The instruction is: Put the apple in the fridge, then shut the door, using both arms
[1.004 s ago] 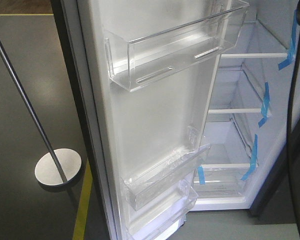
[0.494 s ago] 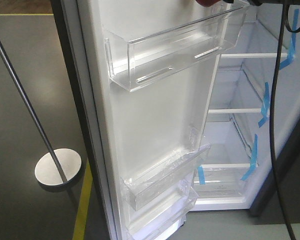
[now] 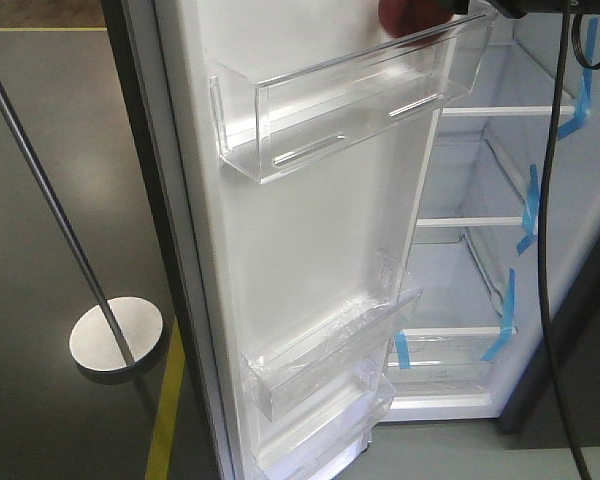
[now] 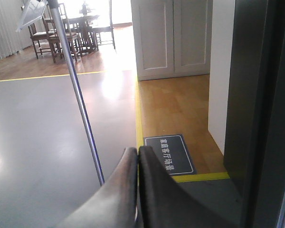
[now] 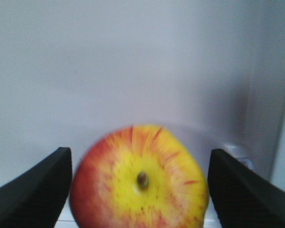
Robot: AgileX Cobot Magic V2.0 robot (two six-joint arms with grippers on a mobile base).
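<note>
The apple [image 5: 138, 178], red with a yellow patch round its stem, shows blurred between the two black fingers of my right gripper [image 5: 138, 153]. The jaws stand wide, with a finger touching each side of the fruit. From the front, the apple [image 3: 405, 15] is at the top edge, just above the upper clear bin [image 3: 350, 105] of the open door [image 3: 310, 240]. The fridge [image 3: 480, 250] stands open to the right, white inside with glass shelves. My left gripper [image 4: 137, 153] is shut on nothing, beside the door's dark outer face [image 4: 256, 118].
A thin metal pole [image 3: 50, 200] on a round base [image 3: 117, 335] stands left of the door. A yellow floor line [image 3: 165, 420] runs beside it. A black cable [image 3: 545, 250] hangs in front of the fridge opening. Lower door bins [image 3: 320, 370] jut out.
The apple and the right gripper have come down into the top of the front view, above the upper door bin. The black cable has shifted left.
</note>
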